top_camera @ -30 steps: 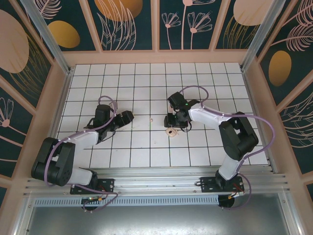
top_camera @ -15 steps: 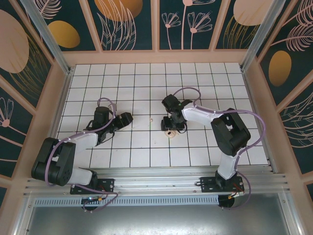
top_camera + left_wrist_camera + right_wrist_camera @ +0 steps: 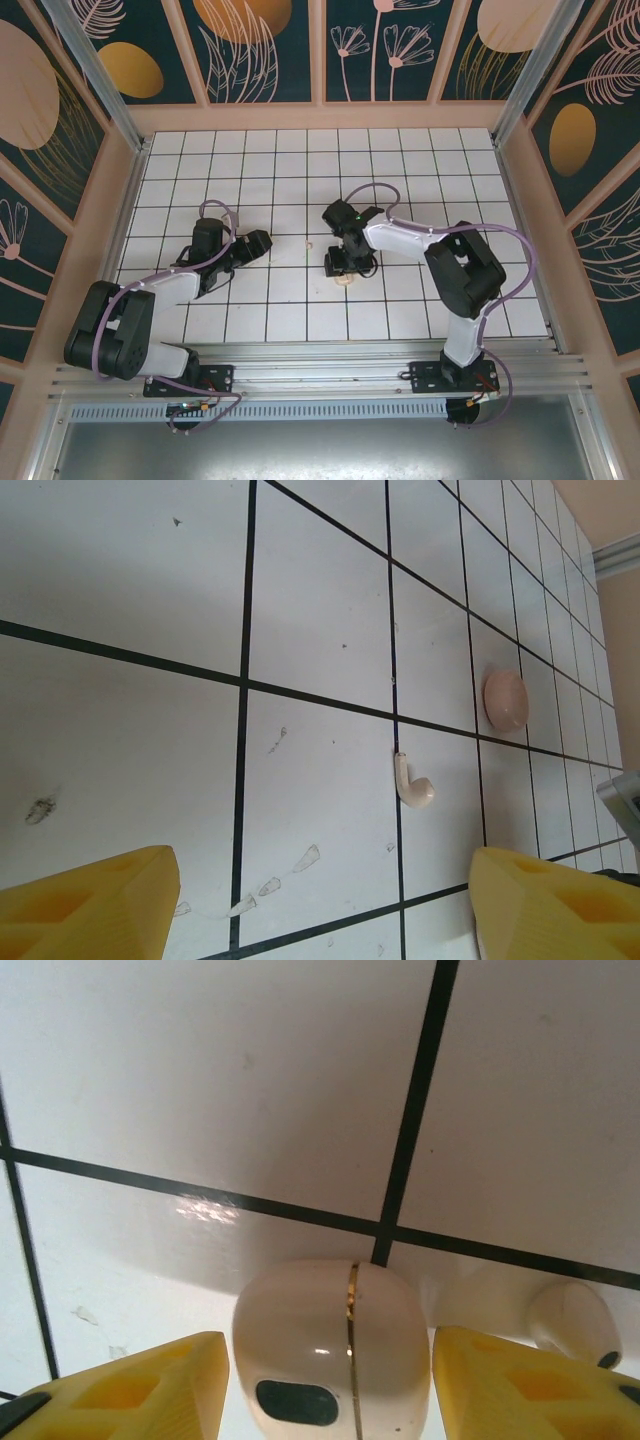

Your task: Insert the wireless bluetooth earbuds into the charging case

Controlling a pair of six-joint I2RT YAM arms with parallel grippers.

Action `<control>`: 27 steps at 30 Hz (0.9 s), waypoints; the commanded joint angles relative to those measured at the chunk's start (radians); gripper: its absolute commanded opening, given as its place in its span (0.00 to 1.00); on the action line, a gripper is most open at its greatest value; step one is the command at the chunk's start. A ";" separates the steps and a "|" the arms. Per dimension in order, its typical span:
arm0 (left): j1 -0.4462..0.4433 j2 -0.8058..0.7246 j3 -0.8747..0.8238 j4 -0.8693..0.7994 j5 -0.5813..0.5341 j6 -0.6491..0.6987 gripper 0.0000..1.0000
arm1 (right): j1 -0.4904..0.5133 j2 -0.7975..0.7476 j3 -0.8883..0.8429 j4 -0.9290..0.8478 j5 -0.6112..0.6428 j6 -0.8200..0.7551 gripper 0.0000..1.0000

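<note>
Earbud [image 3: 413, 785] looks light, hard, slick; I'd pinch its bulb. Left gripper [image 3: 325, 885] gapes empty; right gripper [image 3: 330, 1345] straddles a cream pod [image 3: 320, 1310], seemingly without touching.

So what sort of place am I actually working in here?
Probably a purpose-built robot test cell, not a home or shop: a white grid-tiled table, closed in by wall panels printed with plant patterns, and an aluminium rail along the near edge.
</note>
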 commanded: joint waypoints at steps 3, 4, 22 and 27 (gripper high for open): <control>0.007 0.005 -0.010 0.031 0.017 -0.003 0.76 | 0.013 0.032 0.037 -0.060 0.044 -0.022 0.57; 0.007 0.005 -0.010 0.031 0.019 -0.004 0.76 | 0.015 0.036 0.037 -0.059 0.044 -0.023 0.57; 0.008 0.010 0.003 0.021 0.033 -0.002 0.75 | 0.051 0.048 0.023 -0.051 0.123 -0.031 0.51; 0.008 0.008 0.019 0.005 0.052 0.000 0.75 | 0.051 -0.063 -0.022 0.035 0.155 -0.044 0.46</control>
